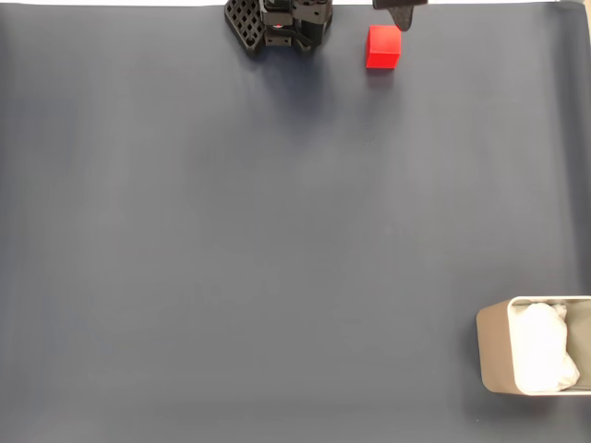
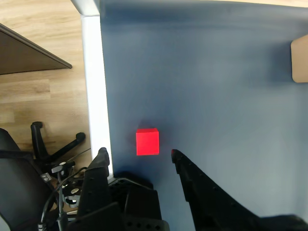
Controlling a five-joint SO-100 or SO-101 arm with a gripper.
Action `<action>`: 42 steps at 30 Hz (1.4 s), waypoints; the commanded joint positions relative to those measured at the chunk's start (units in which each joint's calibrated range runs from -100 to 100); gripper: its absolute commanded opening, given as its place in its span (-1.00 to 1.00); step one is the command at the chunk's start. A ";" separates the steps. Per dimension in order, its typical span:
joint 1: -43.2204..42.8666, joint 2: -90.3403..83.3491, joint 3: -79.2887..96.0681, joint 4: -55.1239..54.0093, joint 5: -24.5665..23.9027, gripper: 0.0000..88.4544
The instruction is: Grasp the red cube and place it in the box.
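The red cube (image 1: 382,47) rests on the dark blue mat near the top edge of the fixed view. A black part of the arm (image 1: 401,14) hangs just above the cube there. In the wrist view my gripper (image 2: 138,154) is open, its two black fingers (image 2: 102,159) spread wider than the red cube (image 2: 147,142). The cube lies on the mat just beyond the fingertips and touches neither. The beige box (image 1: 494,346) with white lining stands at the bottom right of the fixed view. One corner of the box (image 2: 300,60) shows at the wrist view's right edge.
The arm's black base (image 1: 277,23) sits at the top of the mat, left of the cube. In the wrist view a white table edge (image 2: 94,86) borders the mat, with wooden floor and a chair base (image 2: 53,149) beyond it. A wide stretch of mat (image 1: 277,240) separates cube and box.
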 commanded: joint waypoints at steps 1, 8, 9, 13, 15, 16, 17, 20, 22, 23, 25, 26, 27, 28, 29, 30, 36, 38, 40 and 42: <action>-0.54 -1.12 1.31 -2.16 0.29 -0.30; -0.33 -2.24 6.24 -5.19 0.20 -0.28; -0.26 -2.07 6.87 -5.68 0.10 -0.28; -0.19 -1.98 9.25 -7.40 -0.20 -0.28; -0.19 -1.81 10.34 -8.14 -0.39 -0.28; -0.19 -1.64 10.80 -8.47 -0.54 -0.28; -0.19 -1.55 11.25 -8.80 -0.63 -0.28; -0.33 -1.29 12.44 -9.94 -0.93 -0.27; -0.47 -1.20 13.26 -10.44 -1.07 -0.27; -0.54 -1.20 13.63 -10.60 -1.07 -0.27; -0.54 -1.20 14.63 -11.17 -1.17 -0.27; -0.54 -1.20 15.09 -11.50 -1.17 -0.27; -0.54 -1.20 15.45 -11.67 -1.27 -0.27; -0.54 -1.20 15.72 -11.83 -1.32 -0.27; -0.54 -1.20 16.00 -12.08 -1.37 -0.27; -0.54 -1.29 16.27 -12.24 -1.37 -0.27; -0.54 -1.38 18.37 -13.63 -1.66 -0.27; -0.54 -1.55 19.28 -14.29 -1.71 -0.27; -0.54 -1.72 20.20 -15.11 -1.81 -0.27; -0.54 -1.90 21.11 -15.60 -1.81 -0.27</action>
